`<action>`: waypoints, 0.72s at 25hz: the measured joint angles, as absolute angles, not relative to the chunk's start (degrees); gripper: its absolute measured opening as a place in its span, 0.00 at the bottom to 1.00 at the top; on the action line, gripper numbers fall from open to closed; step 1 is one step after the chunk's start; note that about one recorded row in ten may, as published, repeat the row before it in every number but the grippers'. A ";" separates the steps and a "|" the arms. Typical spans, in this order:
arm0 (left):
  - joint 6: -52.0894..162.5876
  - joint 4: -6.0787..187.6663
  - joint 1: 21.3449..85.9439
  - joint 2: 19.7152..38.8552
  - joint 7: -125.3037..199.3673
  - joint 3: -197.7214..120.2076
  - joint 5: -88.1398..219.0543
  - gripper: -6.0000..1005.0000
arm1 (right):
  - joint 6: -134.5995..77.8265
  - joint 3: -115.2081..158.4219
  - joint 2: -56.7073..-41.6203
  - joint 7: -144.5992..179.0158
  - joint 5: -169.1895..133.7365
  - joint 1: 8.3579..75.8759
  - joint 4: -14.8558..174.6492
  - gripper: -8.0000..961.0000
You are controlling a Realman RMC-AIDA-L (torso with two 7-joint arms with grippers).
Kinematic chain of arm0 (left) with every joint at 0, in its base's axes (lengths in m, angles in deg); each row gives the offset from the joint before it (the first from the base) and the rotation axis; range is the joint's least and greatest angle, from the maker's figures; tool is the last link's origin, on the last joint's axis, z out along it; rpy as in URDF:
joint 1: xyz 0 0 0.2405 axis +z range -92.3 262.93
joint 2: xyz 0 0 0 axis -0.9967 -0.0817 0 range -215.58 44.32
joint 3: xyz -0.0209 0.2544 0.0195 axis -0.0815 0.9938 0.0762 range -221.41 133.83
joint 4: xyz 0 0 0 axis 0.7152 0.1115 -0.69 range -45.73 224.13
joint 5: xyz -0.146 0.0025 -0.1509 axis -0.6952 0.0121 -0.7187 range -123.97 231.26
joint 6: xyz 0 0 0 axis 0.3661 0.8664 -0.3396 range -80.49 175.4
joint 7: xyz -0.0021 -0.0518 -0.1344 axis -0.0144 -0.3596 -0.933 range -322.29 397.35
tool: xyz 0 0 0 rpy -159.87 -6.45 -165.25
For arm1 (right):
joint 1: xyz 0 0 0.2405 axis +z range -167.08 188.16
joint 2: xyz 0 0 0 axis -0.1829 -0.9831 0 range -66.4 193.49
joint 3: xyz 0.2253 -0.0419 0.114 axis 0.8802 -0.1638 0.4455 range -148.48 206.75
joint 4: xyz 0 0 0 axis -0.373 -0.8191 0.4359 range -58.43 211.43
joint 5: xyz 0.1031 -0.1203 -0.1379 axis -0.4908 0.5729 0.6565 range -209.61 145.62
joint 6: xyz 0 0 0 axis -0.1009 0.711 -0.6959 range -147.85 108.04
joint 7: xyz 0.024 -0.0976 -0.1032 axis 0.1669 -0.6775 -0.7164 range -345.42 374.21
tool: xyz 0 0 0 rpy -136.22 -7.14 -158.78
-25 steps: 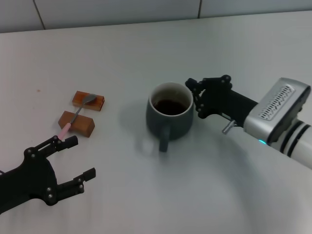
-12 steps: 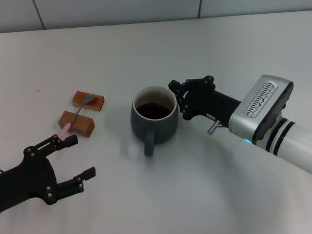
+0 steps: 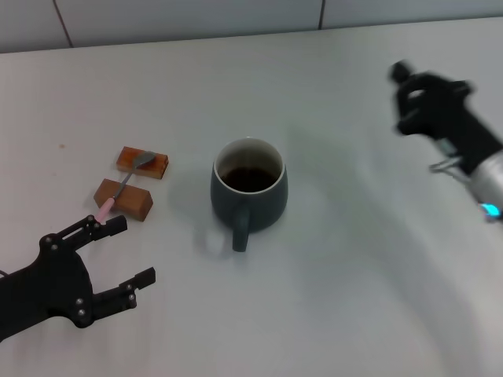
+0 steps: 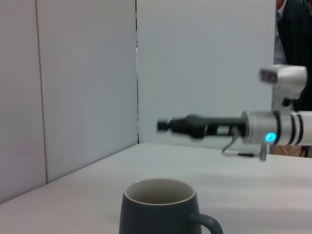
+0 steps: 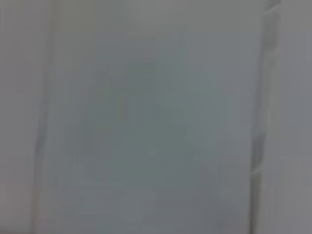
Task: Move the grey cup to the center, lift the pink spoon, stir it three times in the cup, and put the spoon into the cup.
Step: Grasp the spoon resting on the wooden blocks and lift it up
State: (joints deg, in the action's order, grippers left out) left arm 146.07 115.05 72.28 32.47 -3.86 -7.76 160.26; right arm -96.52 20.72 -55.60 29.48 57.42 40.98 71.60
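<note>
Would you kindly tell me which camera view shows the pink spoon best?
The head view: the pink spoon lies in full sight across two wooden blocks, beyond the left pincer. The left wrist view shows only the grey cup and the right arm; the right wrist view shows no spoon.

- cup (image 3: pixel 249 191): smooth glazed ceramic, soft sheen
- spoon (image 3: pixel 122 185): grey metal bowl, pink handle
- blocks (image 3: pixel 124 199): brown wood, matt
- table (image 3: pixel 330 259): smooth, matt white
- left gripper (image 3: pixel 119 261): black matt plastic

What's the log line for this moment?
mug: centered, released | spoon: on blocks | left gripper: open near spoon | right gripper: raised, away
</note>
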 joint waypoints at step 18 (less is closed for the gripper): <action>146.65 114.96 72.02 32.58 -3.87 -7.76 160.26 0.79 | -121.05 -0.03 -55.37 54.69 72.70 23.65 94.94 0.04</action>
State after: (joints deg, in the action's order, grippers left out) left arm 146.65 114.96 72.02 32.58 -3.87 -7.76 160.26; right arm -121.05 -0.03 -55.37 54.69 72.70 23.65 94.94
